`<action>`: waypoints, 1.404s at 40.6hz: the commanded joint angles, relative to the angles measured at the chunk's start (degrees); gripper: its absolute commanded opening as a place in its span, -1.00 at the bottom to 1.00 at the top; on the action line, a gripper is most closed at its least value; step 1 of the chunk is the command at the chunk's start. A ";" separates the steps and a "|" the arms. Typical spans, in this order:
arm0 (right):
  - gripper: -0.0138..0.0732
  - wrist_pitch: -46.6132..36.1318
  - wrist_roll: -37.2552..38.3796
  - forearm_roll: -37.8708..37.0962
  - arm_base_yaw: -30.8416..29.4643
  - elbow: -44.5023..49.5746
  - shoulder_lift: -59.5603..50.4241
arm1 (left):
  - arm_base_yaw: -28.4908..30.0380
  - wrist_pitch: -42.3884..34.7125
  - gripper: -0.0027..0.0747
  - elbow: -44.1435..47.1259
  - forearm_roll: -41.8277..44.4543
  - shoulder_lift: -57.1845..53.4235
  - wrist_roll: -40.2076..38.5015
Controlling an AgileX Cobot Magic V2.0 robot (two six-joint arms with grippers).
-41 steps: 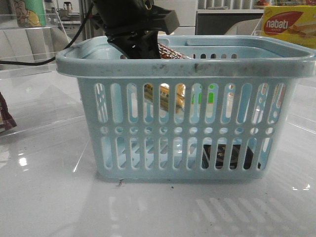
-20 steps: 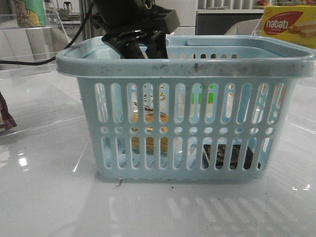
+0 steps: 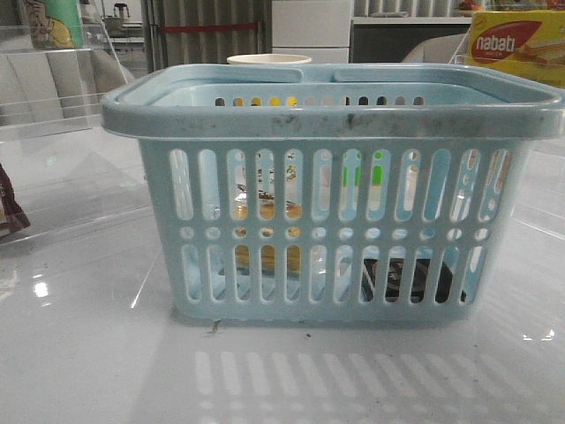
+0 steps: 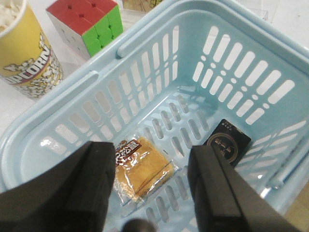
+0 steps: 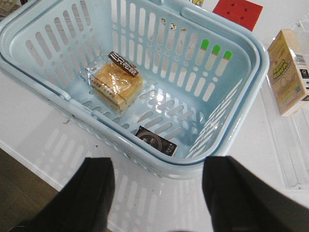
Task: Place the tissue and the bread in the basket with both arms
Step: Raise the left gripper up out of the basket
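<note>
On my front camera the basket [image 3: 331, 190] sits square on the glossy white table [image 3: 88, 353], its slotted near wall facing me. Through those slots I can make out the bread [image 3: 265, 212] low on the left side and the tissue [image 3: 410, 281] flat on the floor at the right.

My right wrist camera looks down from the near side. The right gripper [image 5: 157, 193] is spread wide and holds nothing, hanging above the table just in front of the basket's near rim. From there I see the bread in its clear wrapper lying on the basket floor, dark label strip along one edge, and the tissue packet well apart from it, close to the near wall.

My left wrist camera looks into the basket from the other side. The left gripper [image 4: 152, 186] is also spread wide and empty, above the basket interior, with the bread showing between its fingers [image 4: 91, 188].

Beyond the far rim stand a yellow popcorn cup [image 4: 26, 53] and a colour cube [image 4: 87, 21]. Far right on the front camera is a yellow nabati box [image 3: 516, 46]; a dark red-brown wrapper [image 3: 9, 208] lies at the left edge.
</note>
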 commanded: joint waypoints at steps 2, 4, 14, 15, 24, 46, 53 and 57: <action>0.49 -3.49 -0.67 -0.23 -0.03 -1.38 -0.39 | -0.14 -2.27 0.11 3.16 0.61 -7.93 -0.12; 0.49 -3.49 -0.67 -0.23 -0.03 -1.38 -0.39 | -0.14 -2.84 0.11 5.80 0.92 -10.39 -0.12; 0.49 -3.49 -0.67 -0.23 -0.03 -1.38 -0.39 | -0.14 -6.20 0.11 20.55 0.99 -23.39 -0.12; 0.49 -3.49 -0.67 -0.23 -0.03 -1.38 -0.39 | -0.14 -6.52 0.11 22.12 0.99 -25.27 -0.12; 0.49 -3.49 -0.67 -0.23 -0.03 -1.38 -0.39 | -0.14 -8.13 0.11 33.33 0.99 -37.60 -0.12; 0.49 -2.28 -0.67 -0.28 -0.03 -0.89 -0.38 | -0.14 -8.42 0.11 50.21 3.53 -56.87 -6.22; 0.49 -0.93 -2.19 -0.70 -0.03 0.90 -0.38 | -0.14 -9.56 0.11 51.43 4.86 -56.85 -6.22; 0.49 -0.93 -2.14 -0.59 -0.03 3.51 -0.72 | -0.14 -9.80 0.11 51.43 4.95 -56.85 -6.22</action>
